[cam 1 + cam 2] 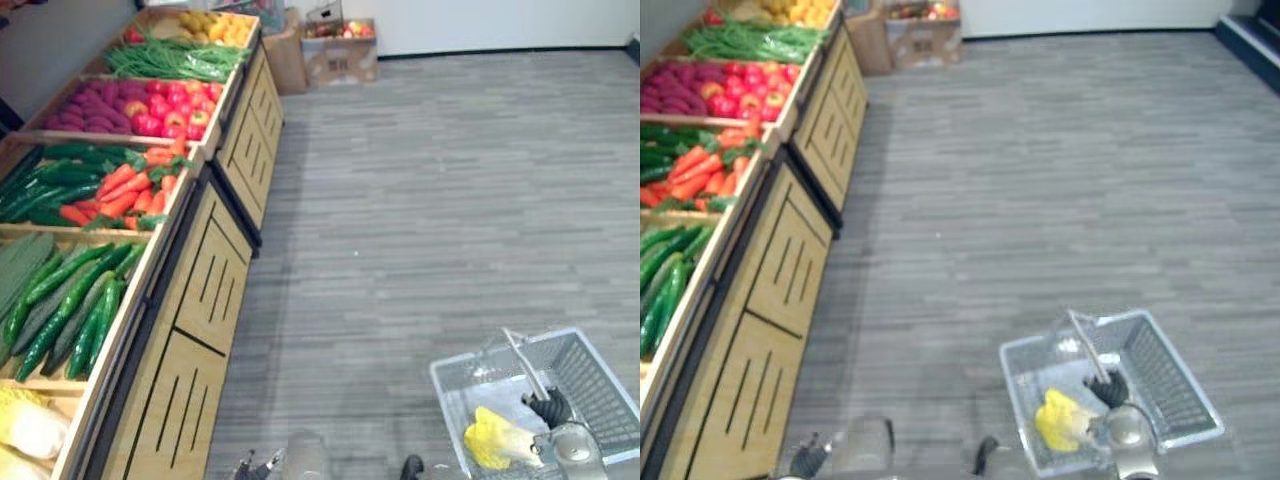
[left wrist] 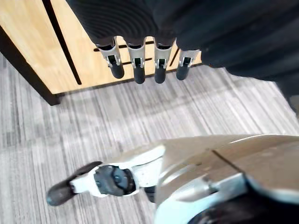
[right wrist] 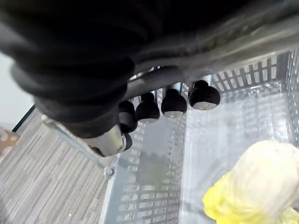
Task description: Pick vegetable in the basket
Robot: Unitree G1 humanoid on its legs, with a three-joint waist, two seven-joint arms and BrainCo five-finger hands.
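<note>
Right hand [image 3: 174, 103] curled round basket [image 1: 600, 390] handle [image 1: 522, 362]; yellow leafy vegetable [image 1: 495, 440] lies inside. Left hand [image 2: 140, 65], fingers straight and empty, hangs nearer the stand [image 1: 190, 330]; cucumbers [image 1: 70, 300] lie up-left, long axes toward its front edge.

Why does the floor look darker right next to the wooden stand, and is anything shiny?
Left eye view: the stand throws a soft shadow on the floor along its base; farther out the floor is lit evenly. Right wrist view: the basket has a pale wall that gleams with light, and the yellow vegetable inside is bright on top.
</note>
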